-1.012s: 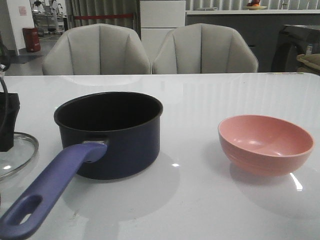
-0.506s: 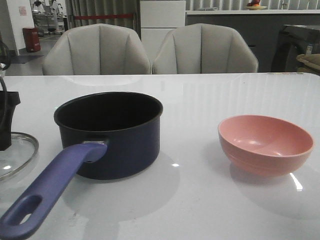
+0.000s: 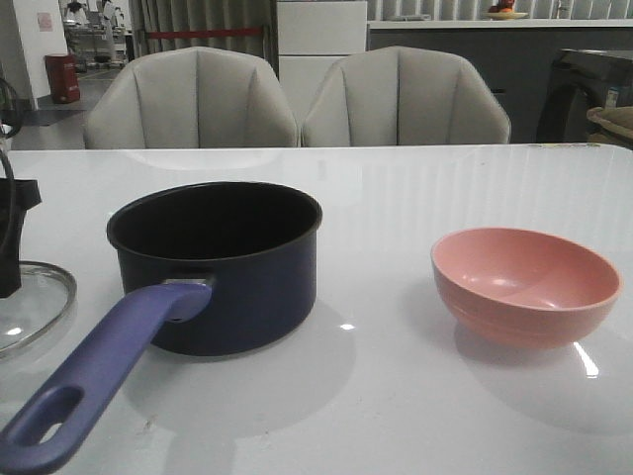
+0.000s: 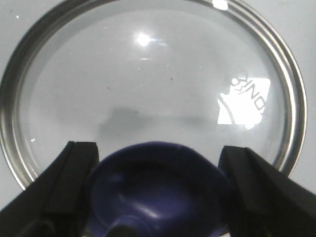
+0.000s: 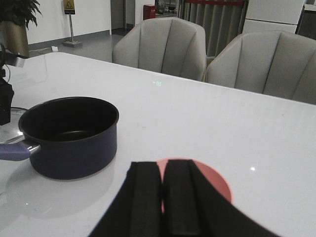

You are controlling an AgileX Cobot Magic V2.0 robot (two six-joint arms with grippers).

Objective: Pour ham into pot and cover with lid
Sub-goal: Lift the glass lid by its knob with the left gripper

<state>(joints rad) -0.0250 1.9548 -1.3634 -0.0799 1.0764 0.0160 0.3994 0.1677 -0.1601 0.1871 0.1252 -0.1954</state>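
The dark blue pot (image 3: 218, 287) stands left of the table's middle, its long handle (image 3: 109, 366) pointing to the front left. Its inside is dark and no ham slices show in any view. The glass lid (image 3: 40, 297) lies flat on the table left of the pot. In the left wrist view my left gripper (image 4: 158, 148) is shut on the lid's (image 4: 148, 89) blue knob (image 4: 158, 187), one finger against each side. It shows as a black block (image 3: 12, 247) in the front view. My right gripper (image 5: 163, 165) is shut and empty on the near side of the pink bowl (image 5: 217, 182).
The pink bowl (image 3: 524, 282) stands at the right and looks empty. The pot also shows in the right wrist view (image 5: 69, 143). Two grey chairs (image 3: 188, 99) (image 3: 406, 94) stand behind the white table's (image 3: 396, 188) far edge.
At the left edge of the front view the left gripper's black shape has narrowed slightly. The lid, pot and bowl have not moved.
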